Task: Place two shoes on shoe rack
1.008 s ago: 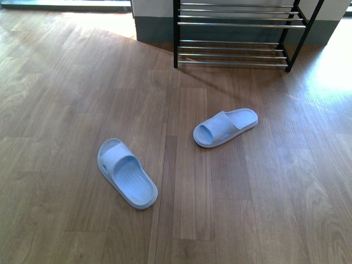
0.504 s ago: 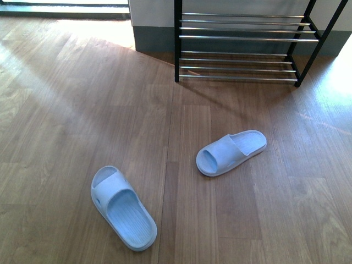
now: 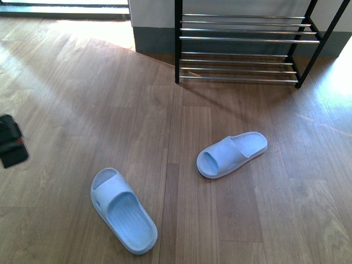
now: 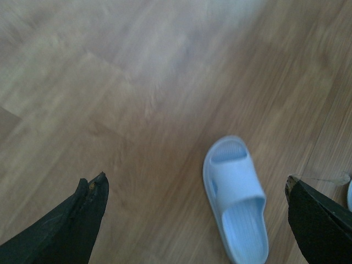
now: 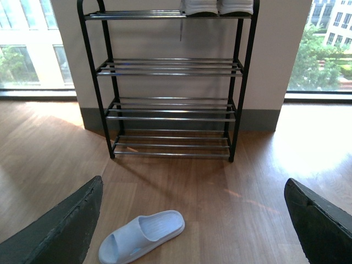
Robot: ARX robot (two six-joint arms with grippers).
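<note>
The two shoes are light blue slide sandals lying on the wooden floor. One shoe (image 3: 122,210) lies near left, and the other shoe (image 3: 231,153) lies right of centre, closer to the shoe rack (image 3: 177,44). The rack is black-framed with chrome rods and stands against the wall. My left gripper (image 4: 193,179) is open above the floor, with the near shoe (image 4: 236,198) between and below its fingers, untouched. My right gripper (image 5: 193,181) is open and faces the rack (image 5: 170,69). The other shoe (image 5: 142,235) is low in that view, apart from the fingers.
A blurred black part of my left arm (image 3: 11,141) shows at the left edge of the front view. Two white-soled items (image 5: 217,5) sit on the rack's top shelf. A grey skirting and wall (image 3: 154,38) stand behind the rack, with bright windows on either side.
The front view has shifted, so rack and shoes sit lower in the picture. A black part of my left arm has come in at the left edge. The shoes lie where they were.
</note>
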